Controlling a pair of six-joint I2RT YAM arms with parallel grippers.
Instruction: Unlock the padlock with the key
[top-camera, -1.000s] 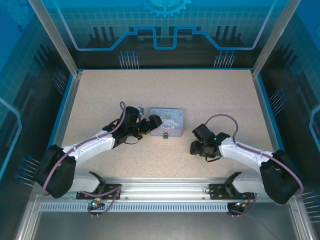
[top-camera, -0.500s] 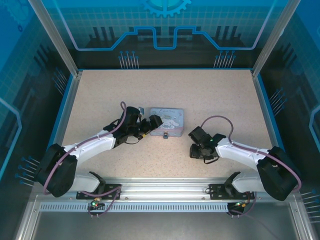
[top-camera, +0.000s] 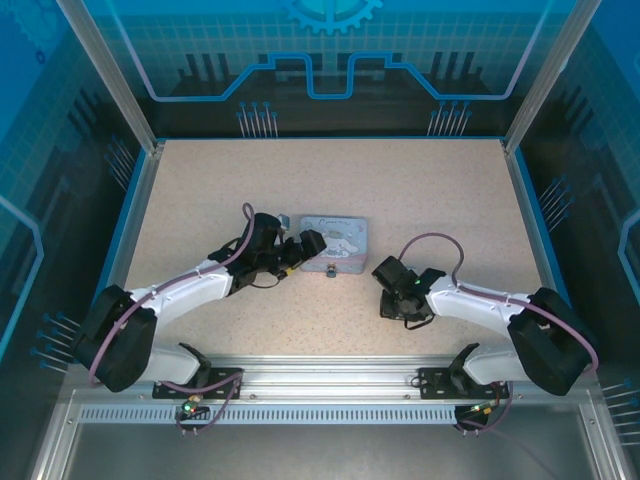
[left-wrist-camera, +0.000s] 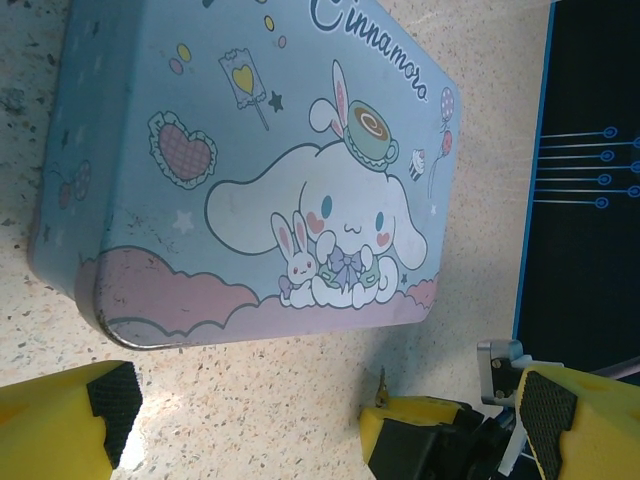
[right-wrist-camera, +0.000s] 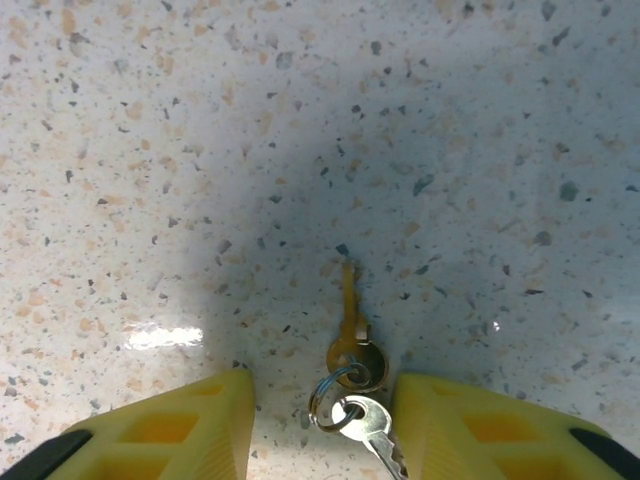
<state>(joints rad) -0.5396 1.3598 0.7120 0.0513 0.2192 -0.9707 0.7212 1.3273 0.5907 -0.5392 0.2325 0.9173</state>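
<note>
The key (right-wrist-camera: 346, 318) is a thin brass key on a small ring (right-wrist-camera: 335, 392) with a silver key (right-wrist-camera: 371, 432). It lies flat on the speckled table. My right gripper (right-wrist-camera: 322, 420) is partly open and closing, with one yellow finger on each side of the ring and touching neither key. The gripper (top-camera: 389, 298) sits low on the table, right of the tin. The padlock (top-camera: 331, 270) is a tiny dark lump just in front of the tin's near edge. My left gripper (top-camera: 300, 250) is open at the tin's left end, and its fingers (left-wrist-camera: 104, 408) hold nothing.
The pale blue cartoon tin (top-camera: 335, 243) lies flat mid-table and is seen close up as the tin (left-wrist-camera: 250, 170) in the left wrist view. A blue rim (top-camera: 520, 200) and dark walls bound the table. Bare speckled surface stretches behind the tin and between the arms.
My right gripper has closed partway over the keys. The left arm, tin and padlock have not moved.
</note>
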